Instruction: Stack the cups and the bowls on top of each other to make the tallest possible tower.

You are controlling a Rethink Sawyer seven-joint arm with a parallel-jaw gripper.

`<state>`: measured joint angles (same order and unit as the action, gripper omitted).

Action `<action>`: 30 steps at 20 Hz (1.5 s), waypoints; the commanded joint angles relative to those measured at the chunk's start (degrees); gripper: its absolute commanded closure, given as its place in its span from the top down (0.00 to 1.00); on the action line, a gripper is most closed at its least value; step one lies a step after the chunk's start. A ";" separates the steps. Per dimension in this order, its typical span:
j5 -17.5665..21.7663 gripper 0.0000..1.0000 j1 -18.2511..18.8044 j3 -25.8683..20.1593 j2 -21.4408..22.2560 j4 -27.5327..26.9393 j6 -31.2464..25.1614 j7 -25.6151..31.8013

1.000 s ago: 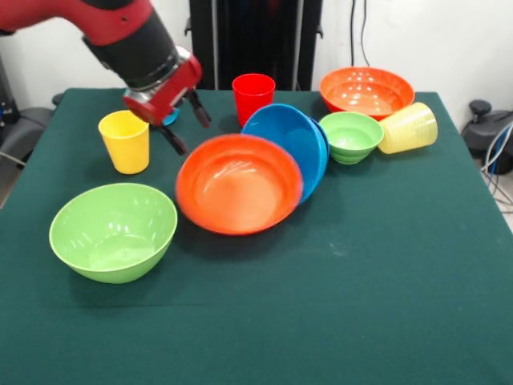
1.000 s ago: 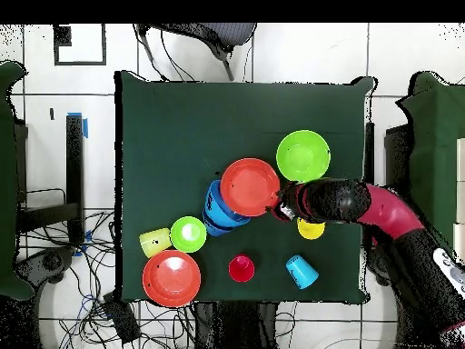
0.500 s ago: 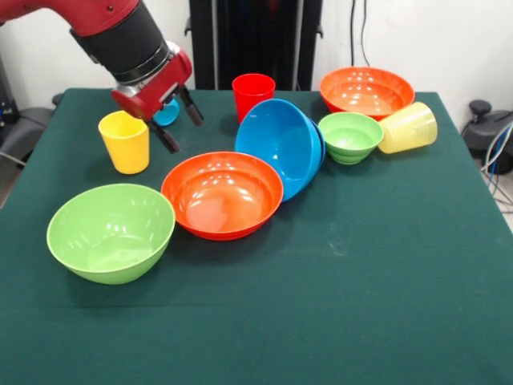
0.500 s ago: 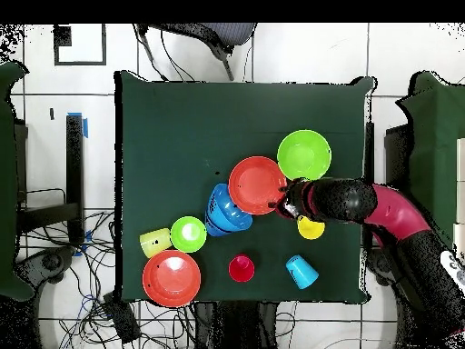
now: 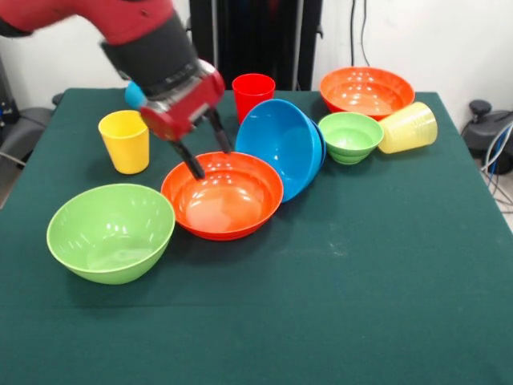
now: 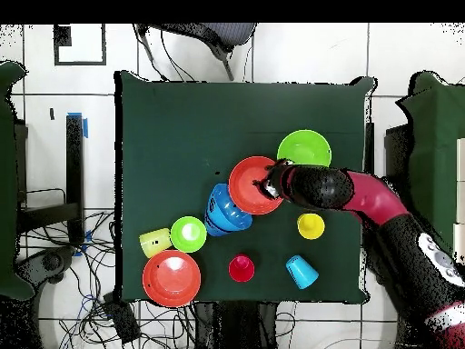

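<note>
Since half a second before, the claw had swung from beside the yellow cup to a spot over the near orange-red bowl, while the bowls and cups kept their places. Its two dark fingers were spread apart with nothing between them, their tips at or just above the bowl's far-left rim (whether they touched it could not be told). In the overhead view the claw sat over the edge of that bowl, on the side facing the big green bowl.

That orange-red bowl stood upright on the green surface, with the big green bowl just beside it. Against its other side the big blue bowl was tipped on edge, its mouth turned toward the orange-red one; a darker blue rim showed behind it. The small green bowl stood next to the blue bowl, and the second orange-red bowl stood behind it. The ribbed pale yellow cup lay on its side beside the small green bowl. The red cup stood upright behind the blue bowl, and the light blue cup peeked out from behind the arm. No tower stood anywhere.
</note>
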<state>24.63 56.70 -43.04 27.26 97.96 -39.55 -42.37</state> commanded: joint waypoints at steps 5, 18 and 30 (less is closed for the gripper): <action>1.13 1.00 -11.78 11.10 -5.38 -4.26 2.74 -14.87; -4.11 1.00 -6.15 2.32 -7.06 2.18 0.02 -8.08; -5.98 1.00 -6.50 1.20 -9.71 3.38 -4.01 -7.36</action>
<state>20.78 51.39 -39.68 20.41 98.06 -38.66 -47.43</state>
